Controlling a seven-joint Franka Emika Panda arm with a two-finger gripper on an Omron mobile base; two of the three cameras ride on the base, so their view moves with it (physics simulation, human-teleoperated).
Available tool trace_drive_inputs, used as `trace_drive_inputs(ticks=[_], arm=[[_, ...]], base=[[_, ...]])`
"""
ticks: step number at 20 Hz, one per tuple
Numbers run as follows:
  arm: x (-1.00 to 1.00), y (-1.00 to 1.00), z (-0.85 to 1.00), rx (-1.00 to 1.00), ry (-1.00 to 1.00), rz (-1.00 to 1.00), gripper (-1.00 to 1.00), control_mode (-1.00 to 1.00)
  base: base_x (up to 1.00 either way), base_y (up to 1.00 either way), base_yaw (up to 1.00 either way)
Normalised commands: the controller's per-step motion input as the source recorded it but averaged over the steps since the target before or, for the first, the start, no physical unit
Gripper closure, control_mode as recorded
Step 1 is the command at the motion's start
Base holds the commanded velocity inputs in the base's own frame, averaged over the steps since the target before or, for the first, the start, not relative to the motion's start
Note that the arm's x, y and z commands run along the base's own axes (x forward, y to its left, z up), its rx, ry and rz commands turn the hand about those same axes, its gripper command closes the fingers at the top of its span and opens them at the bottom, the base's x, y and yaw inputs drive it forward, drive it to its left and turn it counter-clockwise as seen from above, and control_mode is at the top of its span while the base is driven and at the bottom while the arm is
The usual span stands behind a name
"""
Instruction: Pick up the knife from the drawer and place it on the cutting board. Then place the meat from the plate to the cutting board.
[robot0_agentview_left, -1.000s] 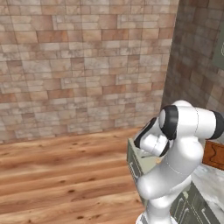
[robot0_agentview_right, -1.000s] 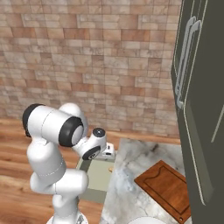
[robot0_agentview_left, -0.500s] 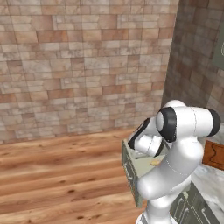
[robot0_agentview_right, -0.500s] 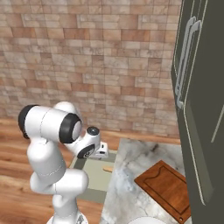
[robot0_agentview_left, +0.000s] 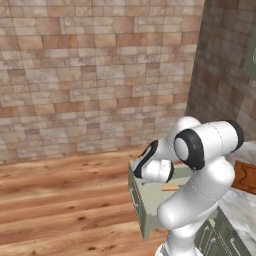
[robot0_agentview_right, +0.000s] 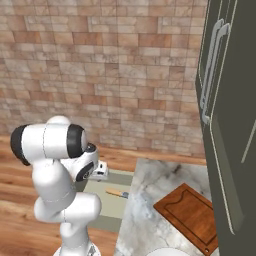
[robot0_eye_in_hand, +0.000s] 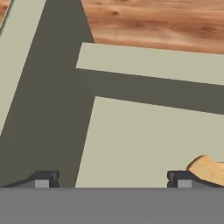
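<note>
The drawer (robot0_agentview_right: 106, 202) stands pulled out from the cabinet, its pale green inside showing, and its front panel (robot0_agentview_left: 138, 204) faces the wooden floor. The knife (robot0_agentview_right: 117, 192) lies inside near the counter side; its tan handle (robot0_agentview_left: 170, 188) shows beside my arm. My gripper (robot0_eye_in_hand: 110, 180) hangs open over the drawer floor (robot0_eye_in_hand: 144, 144), and the knife handle (robot0_eye_in_hand: 205, 169) sits just outside the right fingertip (robot0_eye_in_hand: 179, 179). The reddish-brown cutting board (robot0_agentview_right: 192, 215) lies bare on the marble counter. A sliver of the white plate (robot0_agentview_right: 170, 251) shows at the bottom edge. The meat is out of view.
Tall dark cabinet doors (robot0_agentview_right: 225, 115) with long handles stand over the counter at the right. A brick wall (robot0_agentview_left: 95, 75) runs behind, and wooden floor (robot0_agentview_left: 60, 200) spreads to the left of the drawer. My own arm (robot0_agentview_left: 200, 165) blocks much of the drawer.
The drawer has slid further out toward the floor and my hand has moved with it. The knife inside has come into view.
</note>
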Motion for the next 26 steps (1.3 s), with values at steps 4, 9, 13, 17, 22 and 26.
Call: trace_drive_inputs(ticks=[4, 9, 13, 17, 22, 26], arm=[[-0.02, 0.83, 0.00, 0.00, 0.03, -0.07, -1.00, -1.00], [0.00, 0.85, 0.00, 0.00, 0.04, -0.06, -1.00, -1.00], [0.00, 0.81, 0.00, 0.00, 0.04, -0.05, -1.00, -1.00], [0.00, 0.79, 0.00, 0.00, 0.06, -0.04, -1.00, -1.00], [0.00, 0.72, 0.00, 0.00, 0.05, -0.02, -1.00, -1.00], [0.00, 0.71, 0.00, 0.00, 0.03, -0.02, -1.00, -1.00]], base=[[0.00, 0.00, 0.00], [0.00, 0.00, 0.00], [0.00, 0.00, 0.00], [0.00, 0.00, 0.00], [0.00, 0.00, 0.00], [0.00, 0.00, 0.00]])
